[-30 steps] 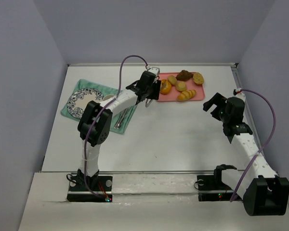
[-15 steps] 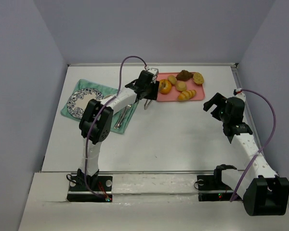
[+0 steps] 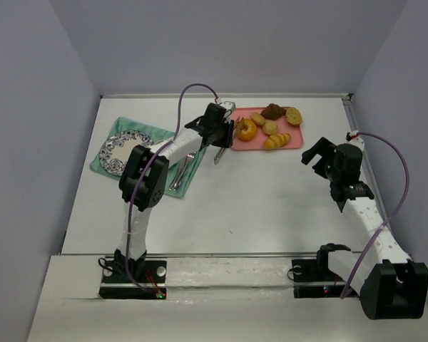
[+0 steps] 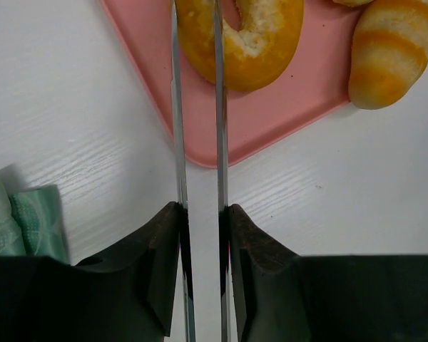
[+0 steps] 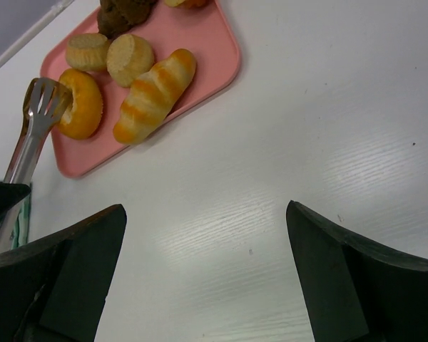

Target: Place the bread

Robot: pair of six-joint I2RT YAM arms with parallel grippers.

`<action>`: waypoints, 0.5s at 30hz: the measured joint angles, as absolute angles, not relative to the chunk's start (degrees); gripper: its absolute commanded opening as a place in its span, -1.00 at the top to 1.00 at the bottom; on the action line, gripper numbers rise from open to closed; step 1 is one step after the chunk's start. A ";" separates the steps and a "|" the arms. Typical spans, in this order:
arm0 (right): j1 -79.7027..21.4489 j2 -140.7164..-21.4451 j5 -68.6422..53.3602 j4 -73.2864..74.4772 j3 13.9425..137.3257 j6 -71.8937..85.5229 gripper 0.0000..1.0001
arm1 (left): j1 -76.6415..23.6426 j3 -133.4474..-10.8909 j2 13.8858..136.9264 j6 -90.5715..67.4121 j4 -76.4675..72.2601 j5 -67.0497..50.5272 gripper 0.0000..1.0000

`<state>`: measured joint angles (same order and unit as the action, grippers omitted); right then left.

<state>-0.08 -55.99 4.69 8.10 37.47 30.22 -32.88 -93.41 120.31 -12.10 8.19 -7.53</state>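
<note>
The bread (image 3: pixel 247 129) is a glossy golden-orange ring lying on the left end of a pink tray (image 3: pixel 292 144). It also shows in the left wrist view (image 4: pixel 260 43) and the right wrist view (image 5: pixel 82 112). My left gripper (image 3: pixel 223 139) (image 4: pixel 200 206) is shut on metal tongs (image 4: pixel 176 142). The tongs' forked tips (image 5: pixel 43 100) reach the bread's left rim. I cannot tell whether they pinch it. My right gripper (image 3: pixel 315 153) (image 5: pixel 205 208) is open and empty above bare table, right of the tray.
On the tray lie a yellow ridged croissant (image 3: pixel 276 140), two small tan rolls (image 3: pixel 257 118), a brown muffin (image 3: pixel 273 111) and a tan piece (image 3: pixel 294 115) of bread. A patterned plate (image 3: pixel 121 151) sits on a green cloth (image 3: pixel 103 168) at the left, with cutlery (image 3: pixel 180 172) beside it.
My left gripper has come down a little and closed further on the tongs. The right arm has not moved.
</note>
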 measured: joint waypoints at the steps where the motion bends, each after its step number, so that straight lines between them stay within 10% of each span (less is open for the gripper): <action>1: -0.08 -55.99 4.71 8.10 37.47 30.22 -0.98 | -32.88 -93.41 120.31 -12.27 8.16 -7.60 0.46; 15: -0.08 -55.96 4.73 8.10 37.47 30.24 -0.98 | -32.91 -90.70 113.45 -13.58 7.77 -6.87 0.88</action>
